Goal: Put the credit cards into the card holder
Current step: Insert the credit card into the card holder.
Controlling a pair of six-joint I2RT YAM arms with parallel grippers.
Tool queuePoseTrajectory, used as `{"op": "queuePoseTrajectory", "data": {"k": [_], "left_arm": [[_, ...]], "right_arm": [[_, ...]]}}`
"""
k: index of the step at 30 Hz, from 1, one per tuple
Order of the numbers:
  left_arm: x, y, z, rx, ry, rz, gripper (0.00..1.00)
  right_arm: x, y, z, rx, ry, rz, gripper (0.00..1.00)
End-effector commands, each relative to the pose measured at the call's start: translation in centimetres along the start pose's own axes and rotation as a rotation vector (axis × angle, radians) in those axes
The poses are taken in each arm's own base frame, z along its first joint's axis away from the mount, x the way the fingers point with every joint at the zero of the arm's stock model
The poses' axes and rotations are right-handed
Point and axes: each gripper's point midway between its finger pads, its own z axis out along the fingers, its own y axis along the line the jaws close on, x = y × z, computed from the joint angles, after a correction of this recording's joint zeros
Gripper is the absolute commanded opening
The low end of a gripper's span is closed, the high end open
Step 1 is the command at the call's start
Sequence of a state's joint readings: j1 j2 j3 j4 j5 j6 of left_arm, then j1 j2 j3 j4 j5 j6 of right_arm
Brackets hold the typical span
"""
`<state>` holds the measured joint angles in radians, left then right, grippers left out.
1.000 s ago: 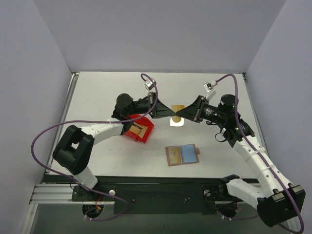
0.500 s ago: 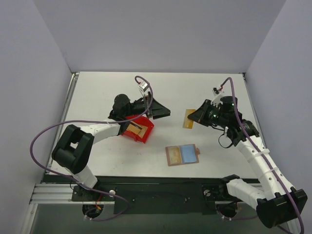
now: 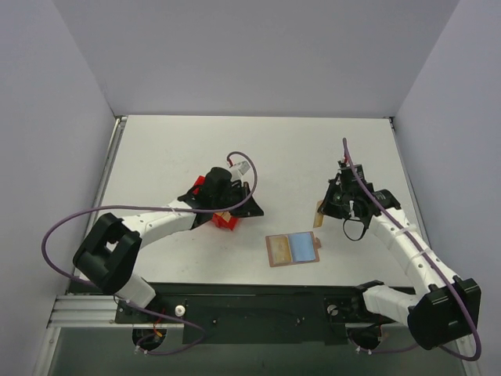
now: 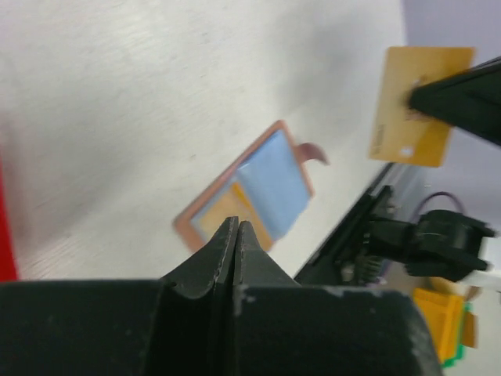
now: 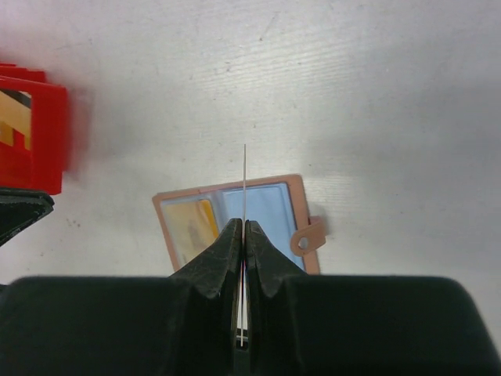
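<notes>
Now, across the white counter your two arms are well apart, so a collision looks unlikely. The left arm hangs over the red bin with the left fingers pressed together on nothing, and a low sweep there could knock the bin and spill the gold cards inside it. The card holder lies open and flat near the counter's front edge with nothing pinning it. You should expect it to slide or fold shut if a card pushes against it at a shallow angle. Your right fingers pinch one credit card by one end, edge-on to the wrist camera, held off the counter near the holder but apart from it. That grip looks narrow, so the card may pivot or slip once its free edge meets a pocket lip. You cannot tell from these views which pocket it lines up with. It seems to sit out by the outer edge of the blue side, so it could land on top instead of inside. Watch the small clasp tab too, since it could snag a finger.
</notes>
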<state>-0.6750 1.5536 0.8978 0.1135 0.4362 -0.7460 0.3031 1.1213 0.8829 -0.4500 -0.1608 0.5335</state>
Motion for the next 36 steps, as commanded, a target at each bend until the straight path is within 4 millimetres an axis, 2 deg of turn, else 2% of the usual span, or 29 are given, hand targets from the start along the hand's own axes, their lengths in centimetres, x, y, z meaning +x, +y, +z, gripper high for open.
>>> {"op": "queuePoseTrajectory", "data": {"k": [1, 2, 5, 8, 9, 16, 19, 26, 31, 36], "left_arm": [[-0.3, 2.9, -1.3, -0.19, -0.087, 0.104, 0.0], [-0.2, 3.0, -1.3, -0.196, -0.09, 0.108, 0.0], [-0.1, 2.9, -1.6, -0.189, -0.102, 0.142, 0.0], [1.4, 2.4, -1.3, -0.184, -0.077, 0.185, 0.0], [1.8, 2.3, -1.2, -0.186, -0.07, 0.195, 0.0], [7.1, 3.2, 1.2, -0.207, 0.07, 0.191, 0.0], [8.3, 3.4, 2.1, -0.207, 0.1, 0.182, 0.0], [9.4, 4.2, 2.8, -0.219, 0.133, 0.176, 0.0], [9.6, 4.3, 3.3, -0.214, 0.149, 0.172, 0.0], [10.1, 4.5, 3.6, -0.209, 0.167, 0.161, 0.0]], "right_arm": [[0.7, -1.8, 0.7, 0.073, -0.014, -0.008, 0.0], [0.9, -1.7, 0.8, 0.059, -0.02, -0.011, 0.0], [1.5, 0.4, 1.2, -0.095, -0.017, -0.046, 0.0], [2.0, 1.3, 1.2, -0.136, 0.023, -0.092, 0.0], [2.9, 1.0, 1.5, -0.117, 0.075, -0.094, 0.0], [5.4, 0.4, 2.4, -0.025, 0.217, -0.15, 0.0], [6.6, -1.3, 2.8, 0.096, 0.264, -0.164, 0.0], [7.4, -4.3, 2.5, 0.27, 0.289, -0.184, 0.0], [8.0, -4.8, 2.5, 0.283, 0.311, -0.189, 0.0], [8.8, -4.1, 3.2, 0.237, 0.307, -0.201, 0.0]]}}
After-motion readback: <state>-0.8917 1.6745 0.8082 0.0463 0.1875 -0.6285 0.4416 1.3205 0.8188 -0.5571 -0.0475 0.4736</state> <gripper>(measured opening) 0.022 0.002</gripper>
